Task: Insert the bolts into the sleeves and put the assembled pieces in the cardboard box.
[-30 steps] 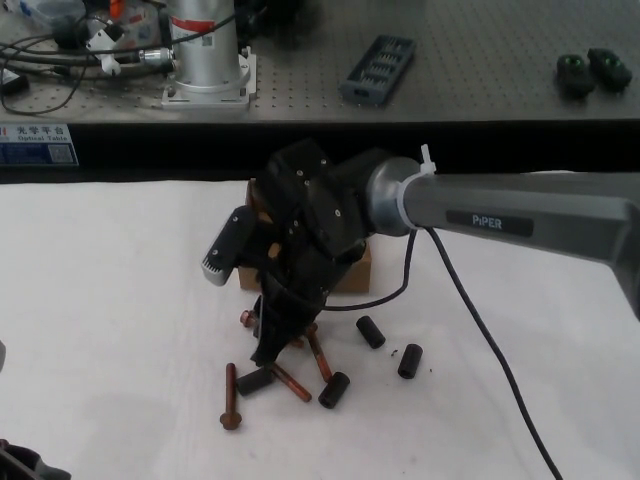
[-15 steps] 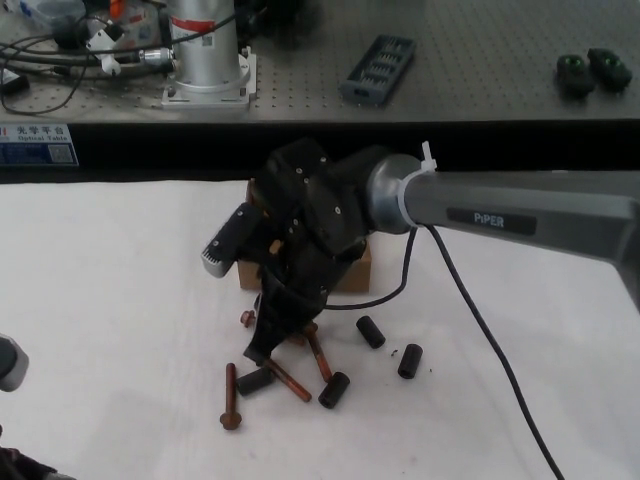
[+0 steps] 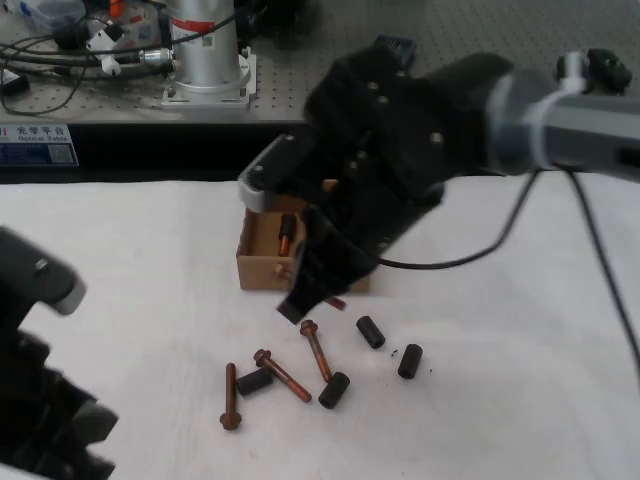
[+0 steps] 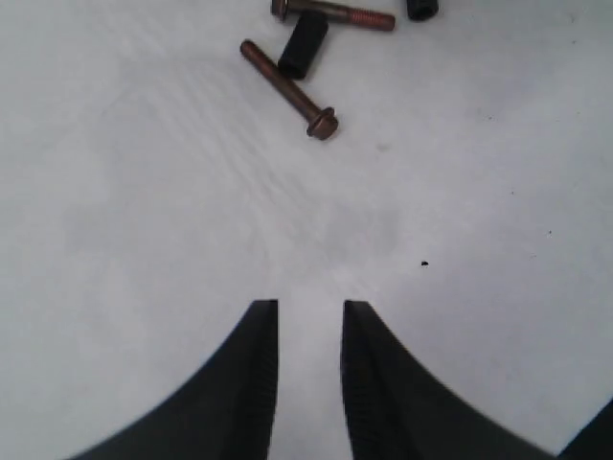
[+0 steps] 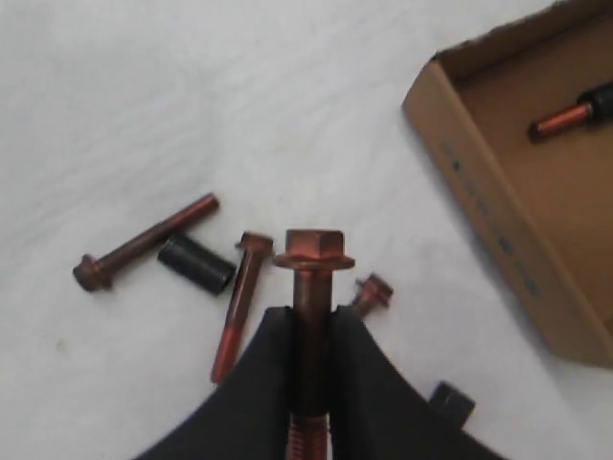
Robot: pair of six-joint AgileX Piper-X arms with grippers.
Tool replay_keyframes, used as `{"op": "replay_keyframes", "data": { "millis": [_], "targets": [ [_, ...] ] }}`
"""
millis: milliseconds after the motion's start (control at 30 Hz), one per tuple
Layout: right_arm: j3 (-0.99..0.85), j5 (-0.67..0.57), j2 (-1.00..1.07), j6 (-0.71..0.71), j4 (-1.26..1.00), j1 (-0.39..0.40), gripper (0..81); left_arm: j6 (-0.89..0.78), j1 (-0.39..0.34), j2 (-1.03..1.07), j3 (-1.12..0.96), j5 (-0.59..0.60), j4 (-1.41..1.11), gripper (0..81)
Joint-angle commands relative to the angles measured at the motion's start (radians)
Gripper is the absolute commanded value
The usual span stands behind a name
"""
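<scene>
Copper-coloured hex-head bolt point(image 5: 313, 251) sat clamped lengthwise in the right end effector point(image 5: 311, 314), head outward, while a black cylindrical sleeve point(image 4: 303, 45) lay ahead of the left end effector point(image 4: 309, 307), its jaws apart.

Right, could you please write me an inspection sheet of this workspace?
Surface: white cloth over the bench.
Job's things: three loose bolts and four sleeves on the cloth; cardboard box holding one assembled piece.
Clutter: a few dark specks.
Grippers: right end effector shut on a fourth bolt, over the cloth near the box; left end effector open over bare cloth.
Cables: black cable hanging from the right arm.
Surroundings: perforated bench behind, with a metal post.
</scene>
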Motion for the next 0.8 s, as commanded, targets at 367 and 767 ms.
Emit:
{"op": "replay_keyframes", "data": {
  "millis": [367, 767],
  "targets": [
    [0.479, -0.008, -0.589, 0.130, -0.020, -0.130, 3.7, 0.189, -0.151, 0.453, -0.304, -0.059, 0.025, 17.4],
    [0.647, 0.024, -1.066, 0.198, 0.191, -0.208, 3.7, 0.222, -0.226, 0.776, -0.598, -0.151, 0.084, 30.9]
  ]
}}
